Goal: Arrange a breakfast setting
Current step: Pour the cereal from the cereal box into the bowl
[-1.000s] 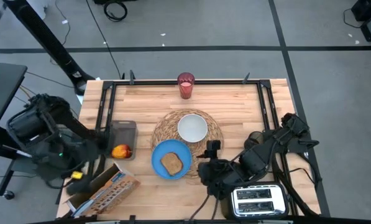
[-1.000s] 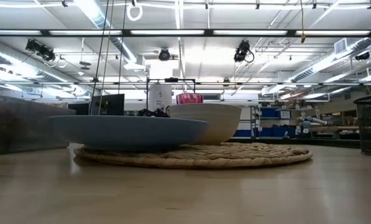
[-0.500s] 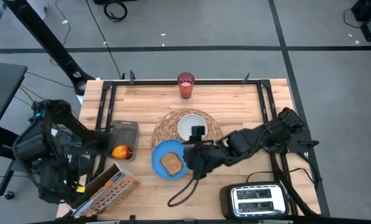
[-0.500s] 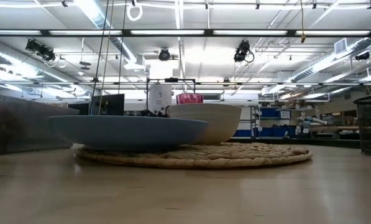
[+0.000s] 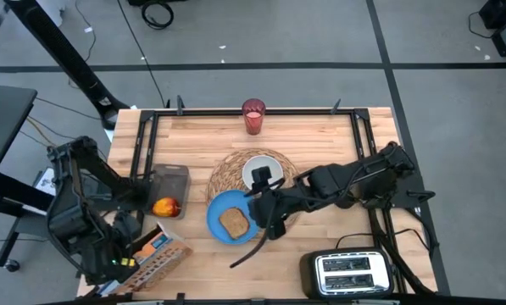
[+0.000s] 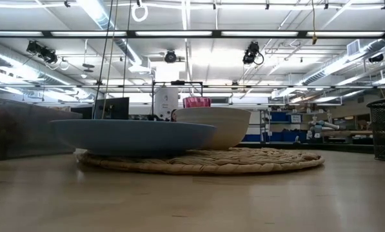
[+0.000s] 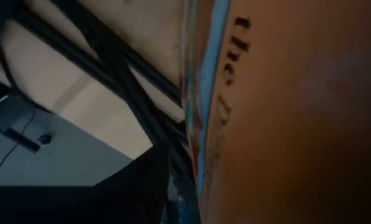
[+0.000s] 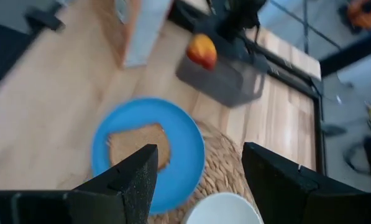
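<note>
A round straw placemat (image 5: 254, 180) lies mid-table with a white bowl (image 5: 257, 172) on it. A blue plate (image 5: 231, 216) carrying a toast slice (image 5: 233, 222) overlaps the mat's near-left edge. A red apple (image 5: 165, 206) sits at a dark tray (image 5: 169, 180) on the left. The red cup (image 5: 253, 116) stands at the far edge. The orange Cheerios box (image 5: 157, 257) lies at the near-left corner, and my left gripper (image 5: 127, 257) is down right beside it; the box (image 7: 297, 112) fills the right half of its wrist view. My right gripper (image 8: 197, 149) hovers open above the plate's right side and the bowl.
A black-and-silver toaster (image 5: 350, 273) stands at the near right, and a black cord (image 5: 246, 252) trails on the wood near the plate. Black frame rails (image 5: 142, 152) run along the table's left and right sides. Bare wood lies between cup and placemat.
My left gripper has come down and turned to point nearly straight down beside the Cheerios box at the near-left corner. My right gripper has swung from beside the toaster toward the table's left and far side, to above the plate and bowl. The black cord has shifted with it.
</note>
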{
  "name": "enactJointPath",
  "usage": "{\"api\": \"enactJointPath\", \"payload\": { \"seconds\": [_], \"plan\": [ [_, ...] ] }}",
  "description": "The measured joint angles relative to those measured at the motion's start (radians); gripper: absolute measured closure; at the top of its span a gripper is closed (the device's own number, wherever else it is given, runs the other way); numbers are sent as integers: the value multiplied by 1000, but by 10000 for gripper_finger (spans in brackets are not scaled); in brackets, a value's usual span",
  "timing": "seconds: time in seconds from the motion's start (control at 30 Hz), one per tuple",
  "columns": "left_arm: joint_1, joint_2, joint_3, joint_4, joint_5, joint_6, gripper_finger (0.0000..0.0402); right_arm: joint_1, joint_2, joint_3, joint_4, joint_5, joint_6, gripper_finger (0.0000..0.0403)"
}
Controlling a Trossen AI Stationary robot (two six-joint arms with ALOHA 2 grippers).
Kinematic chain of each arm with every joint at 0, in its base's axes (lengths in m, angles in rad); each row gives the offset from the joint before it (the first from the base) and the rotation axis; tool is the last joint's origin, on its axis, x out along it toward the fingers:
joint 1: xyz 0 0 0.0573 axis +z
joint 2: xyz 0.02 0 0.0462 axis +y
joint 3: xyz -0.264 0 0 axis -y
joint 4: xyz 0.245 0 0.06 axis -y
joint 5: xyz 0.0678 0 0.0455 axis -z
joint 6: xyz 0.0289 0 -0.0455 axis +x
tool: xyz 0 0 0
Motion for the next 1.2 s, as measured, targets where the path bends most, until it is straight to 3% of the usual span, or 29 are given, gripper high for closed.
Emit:
{"api": "enactJointPath", "payload": {
  "seconds": [0.3, 0.57, 0.77, 1.03, 1.2],
  "plan": [
    [-1, -3, 6, -10, -49, 150, 388, -70, -71, 0, 173, -234, 123, 161],
    [-1, -1, 102, -14, -68, 282, 396, -79, 84, 0, 434, -402, 126, 130],
    [-1, -1, 185, -12, -72, 306, 397, -70, 248, 0, 560, -413, 152, 110],
    [-1, -1, 276, -12, -142, 332, 398, -69, 447, 0, 818, -557, 267, 48],
    [-2, -2, 301, -12, -144, 327, 399, -78, 512, 0, 894, -581, 331, 13]
  ]
}}
